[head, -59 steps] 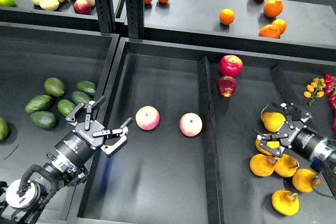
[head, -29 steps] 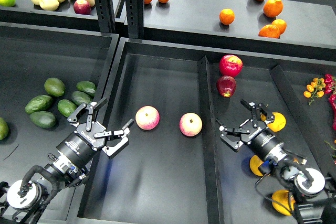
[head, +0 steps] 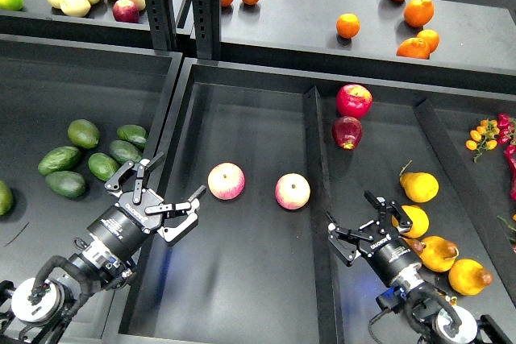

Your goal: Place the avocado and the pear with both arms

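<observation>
Left gripper point(head: 158, 199) hovering over the wall between left bin point(head: 48, 94) and middle bin point(head: 242, 279), fingers spread wide, gripping nothing. Sitting just beside the avocado cluster at the left bin's right edge. Avocado point(head: 102, 166), brightest of the group, lying nearest the gripper at the cluster's lower right, apart from the fingers. Duller avocados point(head: 60, 159) lying around it toward the left edge.

Right gripper point(head: 364, 225) hanging low over the right bin point(head: 363, 159), near its front left, just right of the divider point(head: 316, 199). Fingers splayed open, holding nothing.

Pear point(head: 438, 253), with dark blotch at its stem end, resting just right of the right gripper, touching a neighbouring pear; whether touching a fingertip, cannot tell. Other pears point(head: 420, 187) lying along the bin's right side, toward the front.

Two pink-yellow apples point(head: 226, 180) sitting mid-floor in the middle bin, apart from each other and from both grippers. Two red apples point(head: 354, 100) sitting at the right bin's back left corner. Oranges point(head: 419, 12) scattering across the upper shelf.
</observation>
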{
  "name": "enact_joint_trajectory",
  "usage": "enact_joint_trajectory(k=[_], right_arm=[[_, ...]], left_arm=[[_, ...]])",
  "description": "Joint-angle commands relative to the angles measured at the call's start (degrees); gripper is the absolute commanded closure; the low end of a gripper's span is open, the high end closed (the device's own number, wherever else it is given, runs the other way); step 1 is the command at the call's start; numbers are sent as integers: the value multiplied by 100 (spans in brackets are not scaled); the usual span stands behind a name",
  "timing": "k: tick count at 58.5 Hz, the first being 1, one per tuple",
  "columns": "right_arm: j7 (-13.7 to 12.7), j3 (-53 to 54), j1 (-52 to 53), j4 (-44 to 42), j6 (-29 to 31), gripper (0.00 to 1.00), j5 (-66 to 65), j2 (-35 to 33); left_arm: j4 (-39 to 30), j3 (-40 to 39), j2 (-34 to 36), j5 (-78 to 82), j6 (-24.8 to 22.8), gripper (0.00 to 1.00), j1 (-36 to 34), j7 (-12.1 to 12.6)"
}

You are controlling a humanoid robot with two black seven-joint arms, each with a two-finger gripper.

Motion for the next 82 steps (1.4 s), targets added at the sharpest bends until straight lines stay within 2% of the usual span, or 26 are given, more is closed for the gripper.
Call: enact_joint_trajectory(k=[1,11,24,33,38,39,43,57,82], right_arm=[[-1,-7,-281,265,-1,1,190,0],[25,-16,-430,643,-1,1,339,0],[465,-25,-334,1082,-1,1,357,0],[614,-25,-167,1293,-1,1,339,0],[676,10,-114,1434,-1,1,339,0],[746,28,-114,1556,-1,1,357,0],[825,37,-132,1759,-1,1,392,0],[852,-33,-421,1996,-1,1,700,0],[852,-165,-1054,2216,-1,1,779,0]], left_arm=[[18,37,0,-48,0,1,0,0],[106,239,0,-171,0,1,-62,0],[299,354,0,-171,0,1,-614,0],[387,354,0,-171,0,1,-1063,0],[343,380,0,-171,0,1,-1187,-224],[334,441,0,-171,0,1,-1230,-373],[343,538,0,-171,0,1,-1257,-479],[185,767,0,-180,0,1,-1196,-655],[150,934,0,-180,0,1,-695,-655]])
